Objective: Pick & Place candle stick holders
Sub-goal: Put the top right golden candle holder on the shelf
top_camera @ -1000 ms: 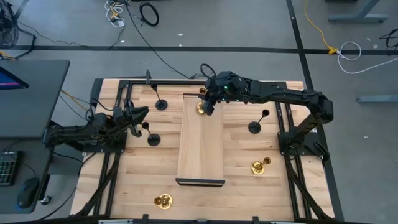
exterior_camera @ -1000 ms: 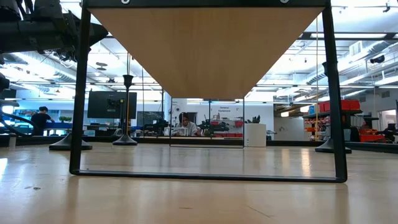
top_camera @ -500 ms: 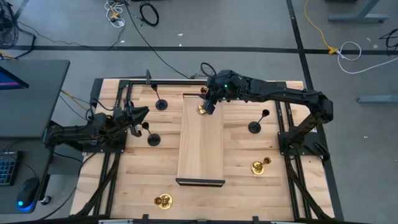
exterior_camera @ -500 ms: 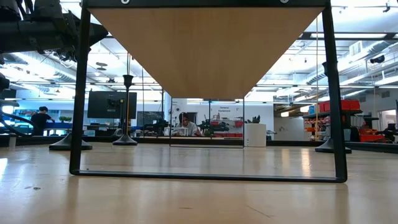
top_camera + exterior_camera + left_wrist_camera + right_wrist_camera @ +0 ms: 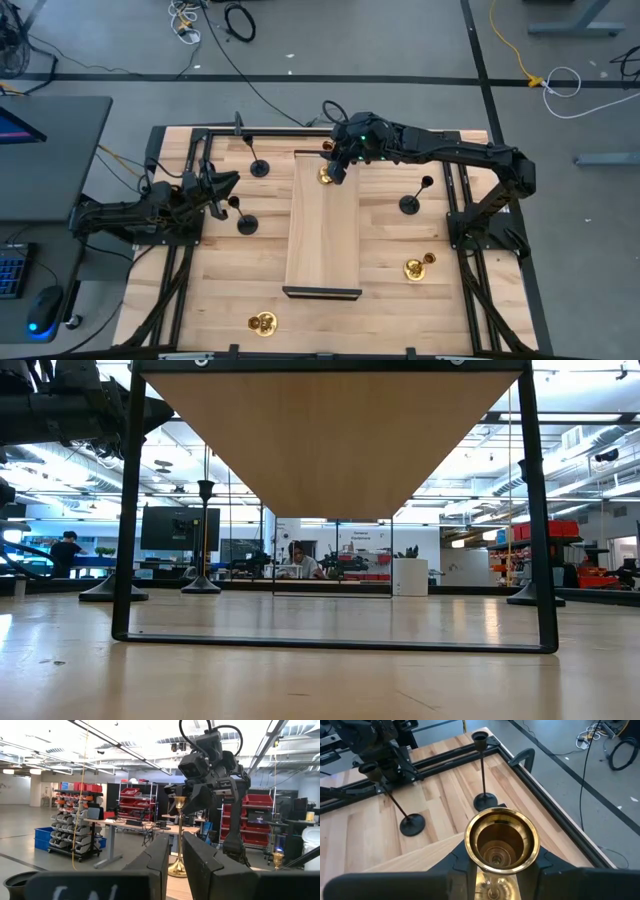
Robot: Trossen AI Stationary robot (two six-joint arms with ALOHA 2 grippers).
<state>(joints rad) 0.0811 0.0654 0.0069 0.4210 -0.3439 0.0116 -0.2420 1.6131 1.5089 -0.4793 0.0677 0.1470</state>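
Right gripper (image 5: pixel 337 170): at about 12 o'clock of the table, above the far end of the raised wooden shelf (image 5: pixel 323 235); fingers apart, one on each side of the stem of a gold candle stick holder (image 5: pixel 502 840), not seen pressing it.
Gold holder in hand: upright on the far end of the shelf, cup just ahead of the wrist camera, stem centred in the gap.
Step, as judged: closing on the stem, or letting go after placing; cannot tell which.
How to do well: keep stem in the middle of the gap, close slowly, move straight up or down, no tilt, because thin stem and round base tip easily.
Left gripper (image 5: pixel 222 187): waiting at 9 o'clock; fingers nearly together, nothing between them.
Other holders: black ones at 11 o'clock (image 5: pixel 259 167), near the left gripper (image 5: pixel 246 224), and at 2 o'clock (image 5: pixel 409 204); gold ones at 4 o'clock (image 5: pixel 417 268) and 7 o'clock (image 5: pixel 262 323).
Edges: far shelf end and black table frame (image 5: pixel 452 190) close to the gripper.
Open room: long bare shelf toward 6 o'clock; free table at 5 o'clock.
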